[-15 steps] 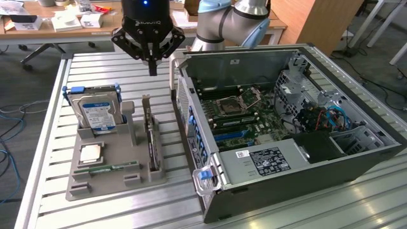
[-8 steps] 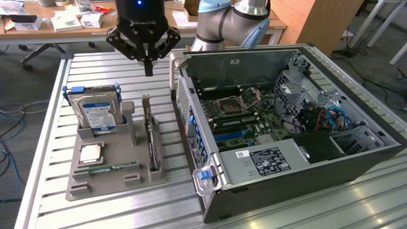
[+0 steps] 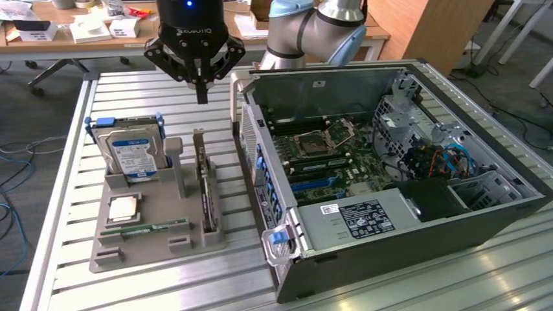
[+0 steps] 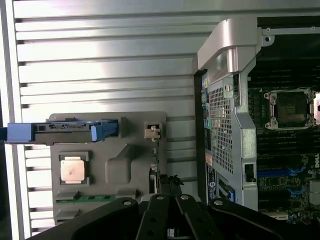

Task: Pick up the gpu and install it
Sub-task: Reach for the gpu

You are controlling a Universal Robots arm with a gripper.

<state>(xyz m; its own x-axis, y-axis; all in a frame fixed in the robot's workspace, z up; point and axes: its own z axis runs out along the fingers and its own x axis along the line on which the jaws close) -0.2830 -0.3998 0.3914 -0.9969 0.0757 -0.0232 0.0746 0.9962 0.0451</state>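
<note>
A slatted metal counter (image 3: pixel 173 285) takes up most of the exterior view. On the right half of the frame lies an open computer case (image 3: pixel 406 253), its motherboard (image 3: pixel 337 152) facing up. The arm (image 3: pixel 311 29) enters at the upper middle. Its black jaws hang in the upper left-centre of the frame, pressed together with nothing between them. They are clear of everything below, high above the gpu.

A grey tray (image 3: pixel 155 249) sits in the lower left, just beside the case. A hard drive (image 3: pixel 134 155) stands upright at the tray's far end. The gpu (image 3: pixel 206 188) stands on edge in a slot along the tray's side nearest the case, untouched, with its silvery bracket at the far end. A CPU (image 3: pixel 125 207) lies flat mid-tray. A green memory stick (image 3: pixel 142 229) lies just below it in the frame.
</note>
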